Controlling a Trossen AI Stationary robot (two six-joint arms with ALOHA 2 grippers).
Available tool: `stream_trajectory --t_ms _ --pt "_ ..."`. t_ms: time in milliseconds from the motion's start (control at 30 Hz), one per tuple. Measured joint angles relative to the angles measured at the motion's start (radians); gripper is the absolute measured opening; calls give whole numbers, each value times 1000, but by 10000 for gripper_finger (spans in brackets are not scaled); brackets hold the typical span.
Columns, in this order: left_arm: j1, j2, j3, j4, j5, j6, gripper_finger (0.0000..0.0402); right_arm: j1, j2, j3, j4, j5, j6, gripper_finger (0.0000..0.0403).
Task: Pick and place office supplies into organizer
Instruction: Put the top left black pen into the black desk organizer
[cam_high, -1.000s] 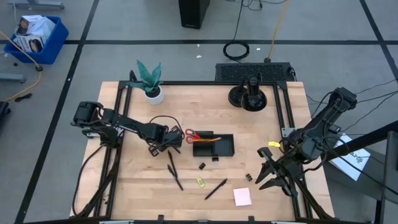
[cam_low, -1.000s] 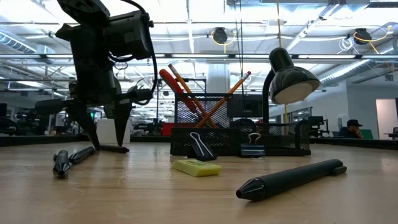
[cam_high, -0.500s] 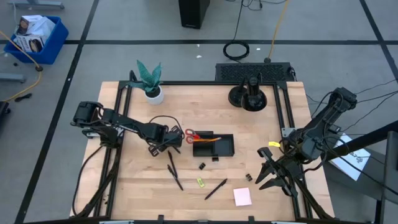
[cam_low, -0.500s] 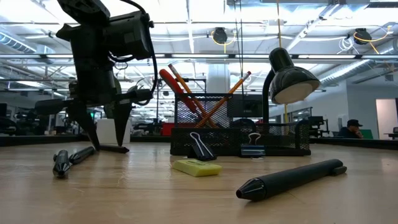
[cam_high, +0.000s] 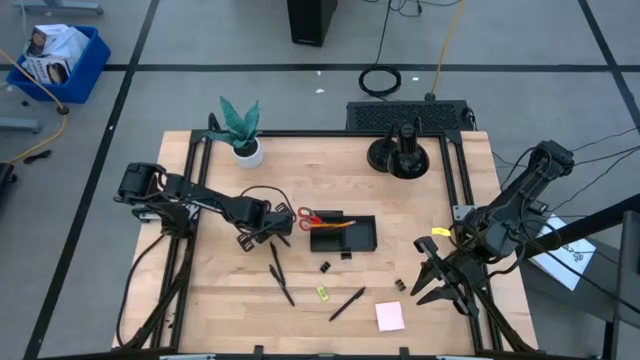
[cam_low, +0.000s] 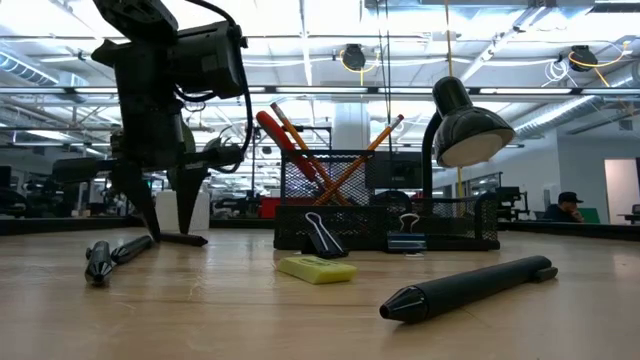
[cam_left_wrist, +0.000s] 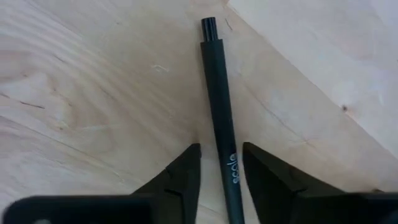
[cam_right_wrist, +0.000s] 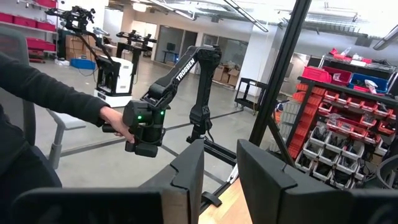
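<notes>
While flat on the table, black pen (cam_left_wrist: 219, 106) lies between left fingers (cam_left_wrist: 180, 177).

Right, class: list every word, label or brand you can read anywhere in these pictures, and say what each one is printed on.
"TROSSEN": white letters along the dark robot arm in the room behind, right wrist view.
White lettering on the black pen between the left gripper fingers: too unclear to read with confidence.
Print on the box in the blue bin: too small to read.

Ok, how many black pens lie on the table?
3 visible: two pens in front of the left claw, one near the pink pad. The pen between the claw's fingers is one of these three.
</notes>
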Motion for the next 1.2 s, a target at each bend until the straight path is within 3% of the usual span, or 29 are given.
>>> stream_trajectory --t_ms 233,433,1200 --pt "0 1 0 -5 -8 1 51 0 0 0 0 0 0 91" --pt "0 0 0 -2 -40 11 16 0 0 0 0 0 0 91" --pt "0 1 -2 -2 -115 30 30 0 0 0 0 0 19 91"
